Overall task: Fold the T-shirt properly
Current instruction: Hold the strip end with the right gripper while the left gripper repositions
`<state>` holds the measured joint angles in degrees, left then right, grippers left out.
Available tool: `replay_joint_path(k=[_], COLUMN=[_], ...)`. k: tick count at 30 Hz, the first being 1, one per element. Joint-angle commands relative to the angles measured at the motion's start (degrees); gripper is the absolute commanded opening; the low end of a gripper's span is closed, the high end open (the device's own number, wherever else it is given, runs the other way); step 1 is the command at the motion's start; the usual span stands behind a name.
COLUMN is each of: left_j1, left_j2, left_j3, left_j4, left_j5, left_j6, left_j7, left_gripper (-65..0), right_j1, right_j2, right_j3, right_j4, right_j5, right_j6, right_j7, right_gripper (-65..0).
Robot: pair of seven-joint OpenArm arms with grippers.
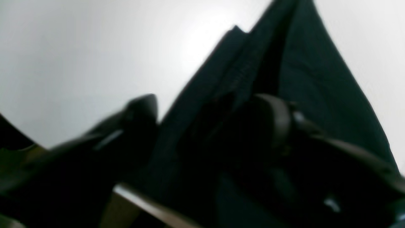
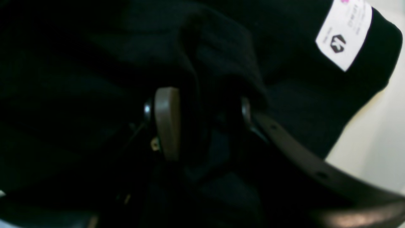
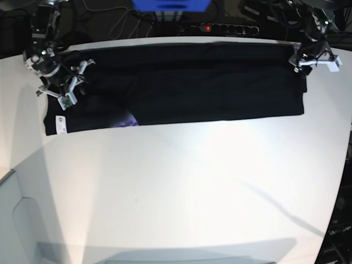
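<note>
The T-shirt point(image 3: 181, 88) lies stretched out as a long, flat black band across the far side of the white bench point(image 3: 181, 187), folded lengthwise, with a sliver of purple print point(image 3: 127, 120) peeking out at its near edge and a small white tag point(image 3: 60, 123) at the corner on the base view's left. Over on that end, the right end effector point(image 3: 65, 88) hovers above the cloth — and its wrist view shows it plainly: a tan finger pad point(image 2: 167, 123) on one side, the dark finger on the other, and a ridge of black fabric lying below between them, so it is not gripping the T-shirt. The tag shows again in that view, up in the top right corner, just beside the shirt's rounded edge with bare bench beyond. Now the other end: the left end effector point(image 3: 308, 58) hovers at the shirt's far corner on the base view's right, right over the edge of the cloth. Its wrist view is blurred, but the two dark fingers stand wide apart, with a peaked fold of black fabric rising between and past them against the pale bench — the jaws are open, nothing clamped. The shirt's hem runs straight along the near side between the two arms, and dark cables and a power strip point(image 3: 220, 27) lie behind the bench.
</note>
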<state>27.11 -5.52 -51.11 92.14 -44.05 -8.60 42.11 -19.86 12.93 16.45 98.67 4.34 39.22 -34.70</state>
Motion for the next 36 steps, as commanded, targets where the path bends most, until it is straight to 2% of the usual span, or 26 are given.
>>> replay_joint_path(k=[1,11,19,26,28,32,36], left_j1=[0.3,0.5,0.4,-1.0,-1.1,-1.2,-1.2], left_j2=[0.0,0.0,0.0,-0.3,-0.3,-0.3,-1.6], left_j3=[-0.1,-0.4,-0.3,-0.1,-0.1,0.0,2.6], left_j4=[1.0,4.8,4.1,-0.9,-1.7,-2.9,-4.6], left_j5=[-0.5,-0.5,0.1,0.1,0.1,0.1,0.1], left_j6=[0.1,0.0,0.1,0.1,0.1,0.1,0.1], left_j7=[-0.2,-0.2,-0.2,-0.2,-0.2,-0.2,-0.2], left_gripper=[-15.9,-16.9,-16.9,-17.8,-22.4,-38.7,-50.0], right_j1=[0.1,0.2,0.2,0.3,0.3,0.3,0.3], right_j2=[0.4,0.4,0.4,0.4,0.4,0.4,0.4], right_j3=[-0.2,-0.9,-0.9,-0.9,-0.9,-0.9,-0.9], right_j4=[0.7,0.7,0.7,0.7,0.7,0.7,0.7], right_j5=[0.5,0.5,0.5,0.5,0.5,0.5,0.5], right_j6=[0.8,0.8,0.8,0.8,0.8,0.8,0.8], right_j7=[0.5,0.5,0.5,0.5,0.5,0.5,0.5], right_gripper=[-42.8,-42.8,-42.8,-42.8,-42.8,-42.8,-42.8])
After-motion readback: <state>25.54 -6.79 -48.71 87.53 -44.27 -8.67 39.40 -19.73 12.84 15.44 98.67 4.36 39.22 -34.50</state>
